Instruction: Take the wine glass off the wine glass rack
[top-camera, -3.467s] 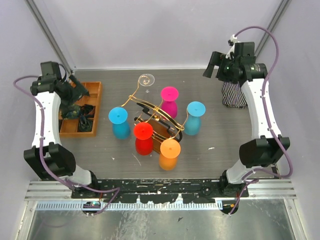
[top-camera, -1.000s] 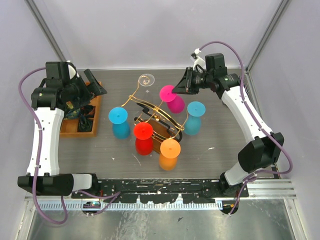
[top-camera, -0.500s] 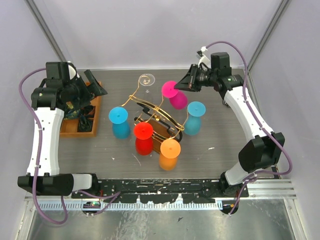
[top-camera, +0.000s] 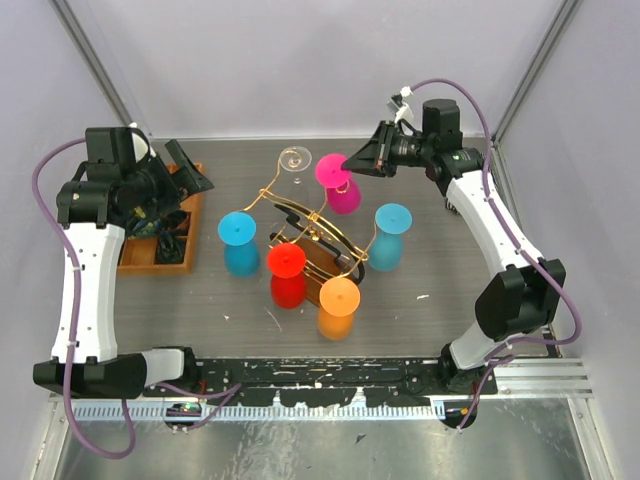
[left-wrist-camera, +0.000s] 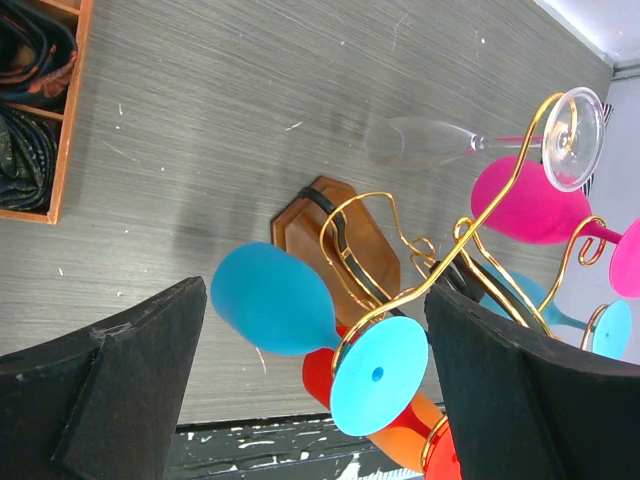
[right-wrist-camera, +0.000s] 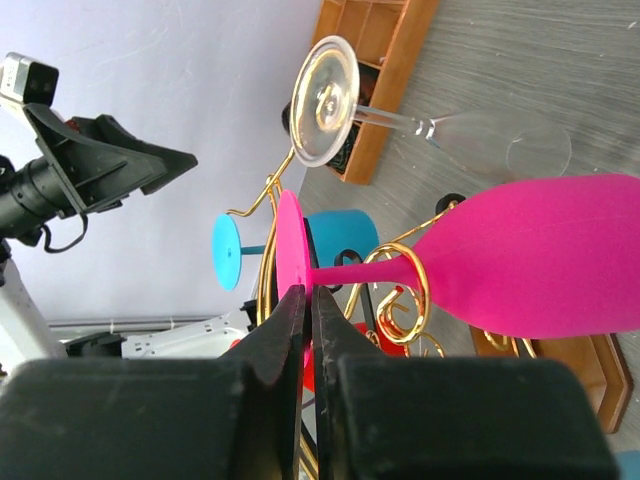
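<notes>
The wine glass rack (top-camera: 312, 232) is a gold wire stand on a brown wooden base (left-wrist-camera: 335, 225) in the middle of the table. A pink wine glass (top-camera: 345, 196) hangs at its back, just right of centre. My right gripper (top-camera: 352, 163) is shut on the edge of this glass's round foot (right-wrist-camera: 288, 250). The pink stem still runs through a gold scroll (right-wrist-camera: 412, 282), and the pink bowl (right-wrist-camera: 540, 255) points away. My left gripper (top-camera: 194, 172) is open in the air over the left side, and in its wrist view a blue glass (left-wrist-camera: 275, 300) shows between the fingers (left-wrist-camera: 130, 370), untouched.
Blue (top-camera: 237, 232), red (top-camera: 286, 262), orange (top-camera: 340, 297) and teal (top-camera: 391, 218) glasses hang on the rack, plus a clear one (top-camera: 293, 160) at the back. An orange compartment tray (top-camera: 165, 255) with dark items lies at the left. White walls enclose the table.
My right gripper has closed on the pink glass's foot and drawn it a little toward the back of the table. The left arm has risen and moved sideways.
</notes>
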